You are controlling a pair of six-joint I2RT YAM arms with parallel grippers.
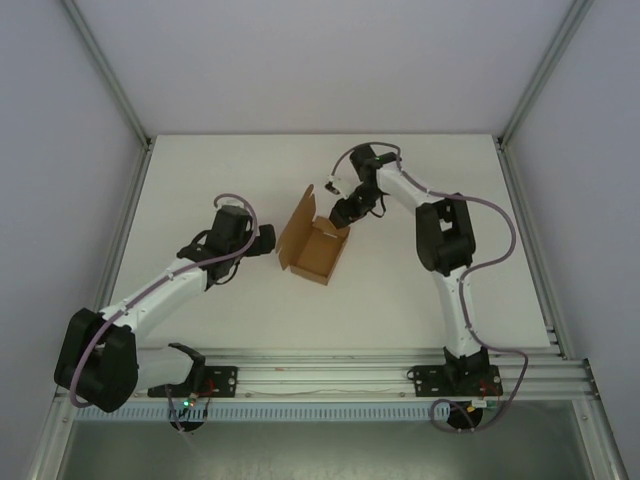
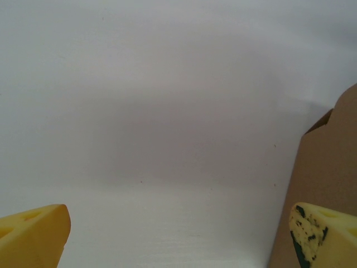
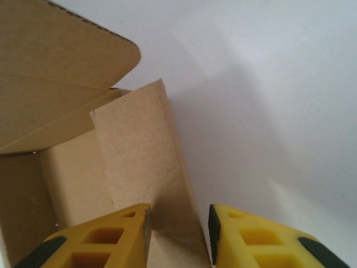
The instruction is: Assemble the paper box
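Paper box (image 1: pixel 318 250): plain brown cardboard, half built, near the middle of the white table (image 1: pixel 200 190), between the two grippers. From the top camera, a shallow open tray turned at an angle, with a lid flap (image 1: pixel 297 228) standing up along its left side.

Left gripper (image 1: pixel 266 240): just left of the box, close to the lid flap; contact not clear from above. At the left wrist camera (image 2: pixel 178 223), yellow fingers (image 2: pixel 33 234) spread wide toward the two bottom corners, with only table between them. Up the right edge, a brown wall of the box (image 2: pixel 329 167), just behind the right-hand finger; dark scuffs on that pad.

Right gripper (image 1: pixel 343 215): at the far right corner of the box, angled down and left toward it. At the right wrist camera (image 3: pixel 178 226), fingers (image 3: pixel 100 240) parted by a narrow gap, and a standing side flap (image 3: pixel 139 156) running down into that gap; cannot tell whether either finger touches it. Sharper here than from above: the box's inner walls (image 3: pixel 72 162), the rounded corner and raw dotted edge of the lid flap (image 3: pixel 61 61) at upper left.

Table matte and white. Pale walls (image 1: pixel 330 60) on three sides, aluminium posts (image 1: pixel 105 70) rising from the far corners, a slotted aluminium rail (image 1: pixel 330 362) along the near edge carrying both arm bases, lilac cables (image 1: pixel 500 235) looped along the arms
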